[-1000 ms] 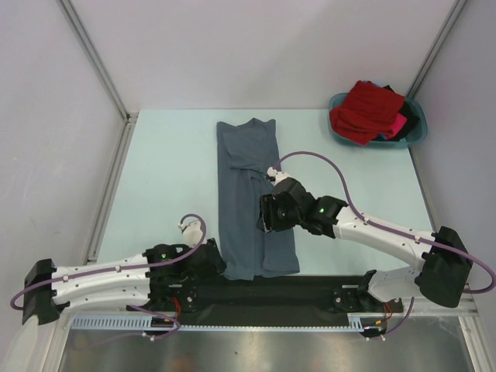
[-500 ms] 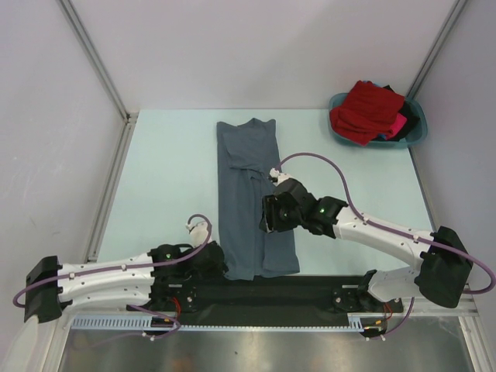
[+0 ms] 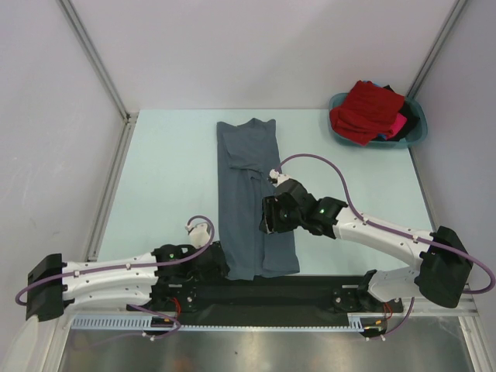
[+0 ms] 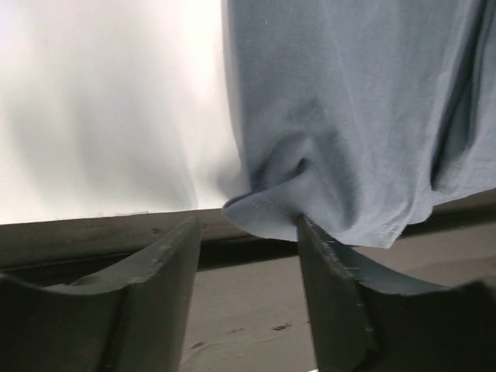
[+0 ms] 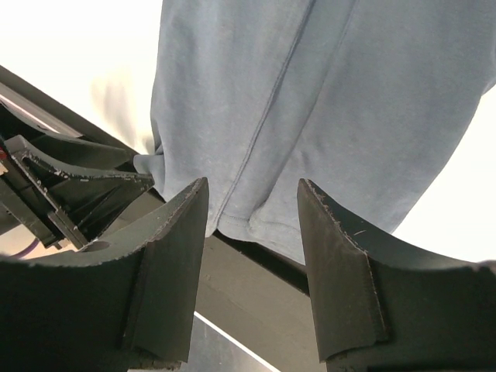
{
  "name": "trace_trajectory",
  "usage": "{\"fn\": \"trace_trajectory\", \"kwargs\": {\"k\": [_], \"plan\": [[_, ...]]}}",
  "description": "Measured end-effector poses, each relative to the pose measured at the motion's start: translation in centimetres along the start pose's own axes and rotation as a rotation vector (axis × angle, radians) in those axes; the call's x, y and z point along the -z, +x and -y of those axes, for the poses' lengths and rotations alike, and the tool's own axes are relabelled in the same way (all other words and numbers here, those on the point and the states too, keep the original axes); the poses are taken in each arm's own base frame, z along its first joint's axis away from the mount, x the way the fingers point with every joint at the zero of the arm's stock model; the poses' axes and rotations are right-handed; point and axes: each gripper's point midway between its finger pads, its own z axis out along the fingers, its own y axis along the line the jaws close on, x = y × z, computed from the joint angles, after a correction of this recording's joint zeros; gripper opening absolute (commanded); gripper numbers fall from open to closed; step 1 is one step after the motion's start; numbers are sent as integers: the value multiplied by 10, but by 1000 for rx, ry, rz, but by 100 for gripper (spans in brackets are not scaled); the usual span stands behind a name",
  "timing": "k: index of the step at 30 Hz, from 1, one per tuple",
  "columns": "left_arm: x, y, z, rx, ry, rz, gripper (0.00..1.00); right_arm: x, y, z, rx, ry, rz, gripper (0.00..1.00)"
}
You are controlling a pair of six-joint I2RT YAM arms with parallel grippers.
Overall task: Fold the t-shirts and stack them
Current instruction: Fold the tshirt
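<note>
Two hands stand open over one slate-grey t-shirt (image 3: 246, 178), and neither has hold of it. The shirt lies on the pale table (image 3: 170, 170) as a long narrow strip, folded lengthwise, its collar toward the far side and its hem at the near edge, where it just overlaps a black strip (image 3: 318, 291).

The left hand (image 3: 217, 260) sits low at the hem's near-left corner. In the left wrist view its fingers (image 4: 167, 256) are parted, and the puckered corner of the grey t-shirt (image 4: 349, 116) reaches just into the far end of the gap, touching the inner edge of one finger; nothing is pinched.

The right hand (image 3: 268, 218) is over the strip's right half, a little beyond the hem. Its wrist view shows the fingers (image 5: 182, 232) spread, with the grey cloth (image 5: 325, 93) flat below and nothing between them.

Well apart, at the far right corner, a teal basin (image 3: 415, 141) holds a red t-shirt (image 3: 364, 108) heaped on top, with pink (image 3: 398, 124) and dark (image 3: 413, 116) cloth beside it.
</note>
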Motion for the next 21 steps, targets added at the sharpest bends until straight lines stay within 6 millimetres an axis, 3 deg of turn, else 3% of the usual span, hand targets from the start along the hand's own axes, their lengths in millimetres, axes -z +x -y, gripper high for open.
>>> {"fn": "trace_trajectory", "kwargs": {"k": [4,12,15,18,21], "plan": [[-2,0,-2,-5,-11,5,45,0,-1,0,-1,-2,2,54],[-7,2,-2,-1,1,7,31,-1,0,0,-7,-2,0,54],[-8,2,-2,2,9,8,20,-1,1,0,-8,-3,-1,54],[-8,2,0,0,16,7,3,-1,1,0,-8,-4,-1,54],[-7,3,3,-3,31,4,0,-1,1,0,-9,-7,-3,53]]}}
